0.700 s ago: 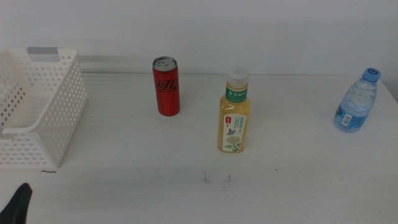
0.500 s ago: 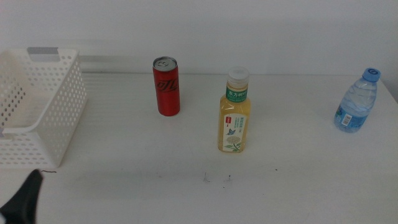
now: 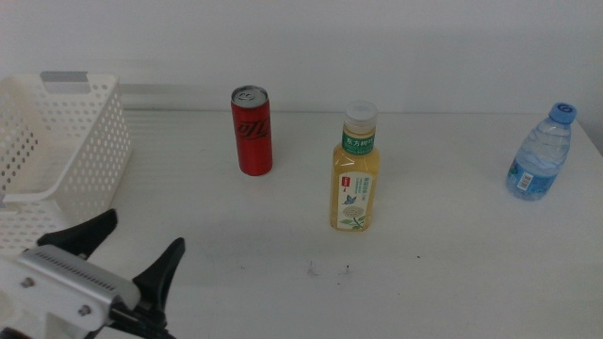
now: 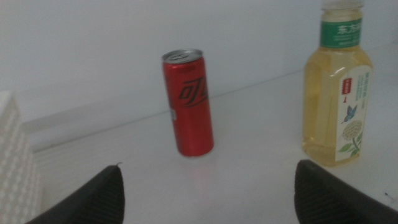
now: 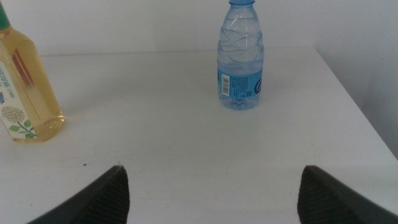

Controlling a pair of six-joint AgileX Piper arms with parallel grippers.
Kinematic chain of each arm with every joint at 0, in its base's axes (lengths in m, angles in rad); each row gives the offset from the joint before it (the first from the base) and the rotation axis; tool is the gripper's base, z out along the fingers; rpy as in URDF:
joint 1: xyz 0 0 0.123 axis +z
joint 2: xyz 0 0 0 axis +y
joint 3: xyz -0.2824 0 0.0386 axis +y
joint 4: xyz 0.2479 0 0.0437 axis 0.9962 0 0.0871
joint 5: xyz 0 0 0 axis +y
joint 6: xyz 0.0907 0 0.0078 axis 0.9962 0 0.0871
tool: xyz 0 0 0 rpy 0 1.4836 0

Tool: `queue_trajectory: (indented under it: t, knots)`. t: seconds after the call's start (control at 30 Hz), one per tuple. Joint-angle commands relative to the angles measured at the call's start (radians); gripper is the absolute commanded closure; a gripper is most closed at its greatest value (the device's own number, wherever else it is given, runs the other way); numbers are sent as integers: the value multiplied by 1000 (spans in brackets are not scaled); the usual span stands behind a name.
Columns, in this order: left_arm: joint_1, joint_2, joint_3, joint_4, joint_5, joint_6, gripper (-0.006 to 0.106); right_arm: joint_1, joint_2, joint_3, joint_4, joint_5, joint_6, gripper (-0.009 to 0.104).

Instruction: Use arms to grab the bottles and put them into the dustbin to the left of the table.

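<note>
A slim red soda can (image 3: 252,131) (image 4: 188,103) stands upright toward the back of the white table (image 3: 443,254). To its right is the yellow tea bottle (image 3: 355,169) (image 4: 335,87) (image 5: 22,87), and a small clear water bottle (image 3: 541,152) (image 5: 240,56) stands far right. The white perforated dustbin (image 3: 57,160) sits at the left edge. My left gripper (image 3: 137,247) (image 4: 205,186) is open near the front left corner, beside the dustbin, well short of the can. In its wrist view my right gripper (image 5: 211,190) is open, nothing between its jaws; the middle view does not show it.
A white wall runs behind the table. A few tiny dark specks (image 3: 312,270) lie in front of the tea bottle. The table's right edge (image 5: 357,106) passes close to the water bottle.
My left gripper has risen from the bottom left corner and advanced forward and right onto the table; its white housing now shows. The bottles and dustbin have not moved.
</note>
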Motion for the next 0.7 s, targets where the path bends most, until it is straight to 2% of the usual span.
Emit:
queue_trajectory:
  t: [0.0,0.2,0.67]
  knots:
    - [-6,107,0,11,-157,-1,7,-7,-5,4,-7,-16,-6,2]
    - [-6,197,0,-7,-265,-8,7,-7,-5,4,-7,-16,-6,2]
    - [-6,197,0,-5,-273,-43,7,-7,-5,4,-7,-16,-6,2]
